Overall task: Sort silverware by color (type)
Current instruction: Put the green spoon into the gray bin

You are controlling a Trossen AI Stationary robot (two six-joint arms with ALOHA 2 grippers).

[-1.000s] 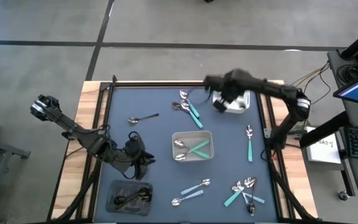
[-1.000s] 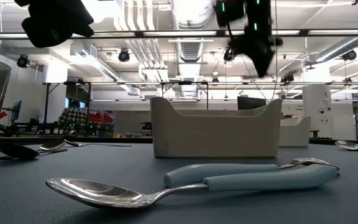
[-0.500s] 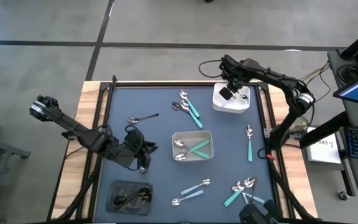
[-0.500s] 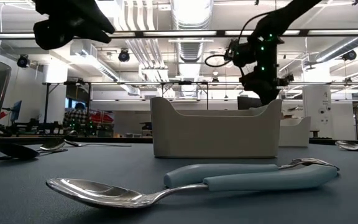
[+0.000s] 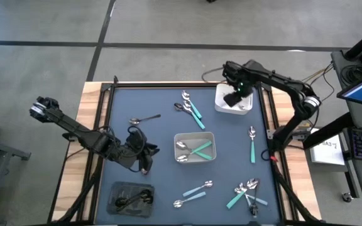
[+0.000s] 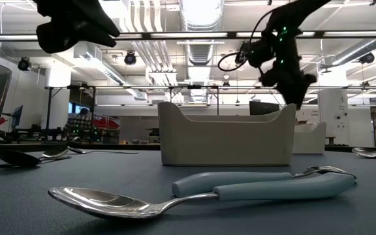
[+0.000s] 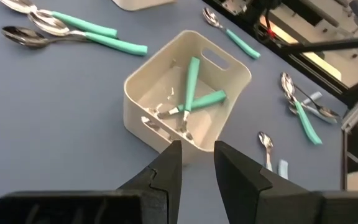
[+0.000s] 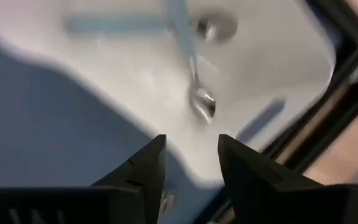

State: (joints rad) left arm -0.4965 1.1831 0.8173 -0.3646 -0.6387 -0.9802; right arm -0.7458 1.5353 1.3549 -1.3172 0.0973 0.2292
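Your right gripper (image 5: 234, 98) hangs over the white tray (image 5: 221, 104), fingers parted and empty above pale-blue silverware (image 8: 194, 87) lying inside, evidently for sorting, while your left gripper (image 7: 197, 163), fingers narrowly apart, waits above the desk (image 5: 156, 135).

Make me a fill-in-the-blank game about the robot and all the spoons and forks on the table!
1. The right tool hovers over the ____ tray.
2. The grey tray in the middle holds pieces with ____ handles.
3. The black pieces lie in the ____ tray.
4. The left tool holds ____.

Missing words: white; teal; dark; nothing
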